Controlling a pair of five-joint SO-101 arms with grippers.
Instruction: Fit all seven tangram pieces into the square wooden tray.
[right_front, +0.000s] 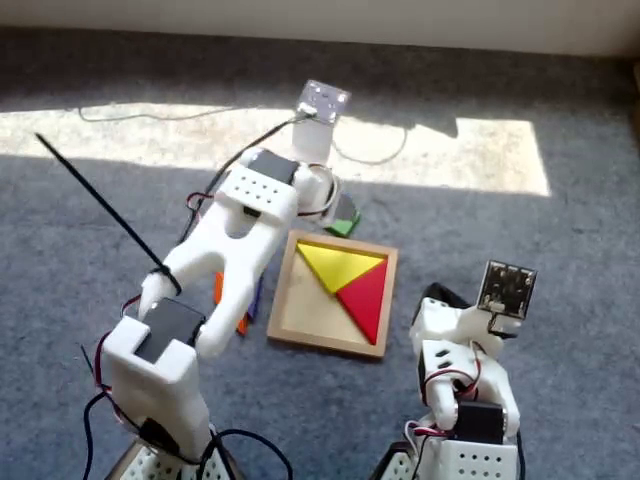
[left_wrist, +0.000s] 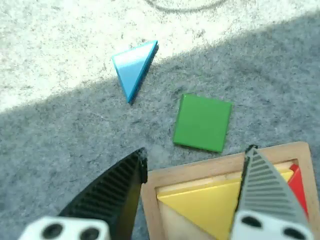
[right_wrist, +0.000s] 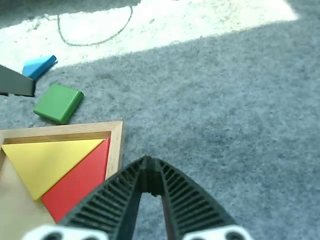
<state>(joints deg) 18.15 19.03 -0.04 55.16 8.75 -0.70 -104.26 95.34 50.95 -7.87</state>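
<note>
Tray (right_front: 305, 312) on carpet, centre, between arms. Yellow triangle (right_front: 340, 266) and red triangle (right_front: 367, 297) seated in its far-right part, rest bare wood. Green square (left_wrist: 202, 122) flat on carpet just beyond tray's far edge, not touching. Blue triangle (left_wrist: 134, 70) farther out, at edge of sunlit patch. Orange piece (right_front: 218, 288) and purple piece (right_front: 256, 300) left of tray, partly under left arm. Left hand (left_wrist: 196, 150) spread, above tray's far-left corner. Right hand (right_wrist: 150, 160) pressed together, empty, right of tray.
</note>
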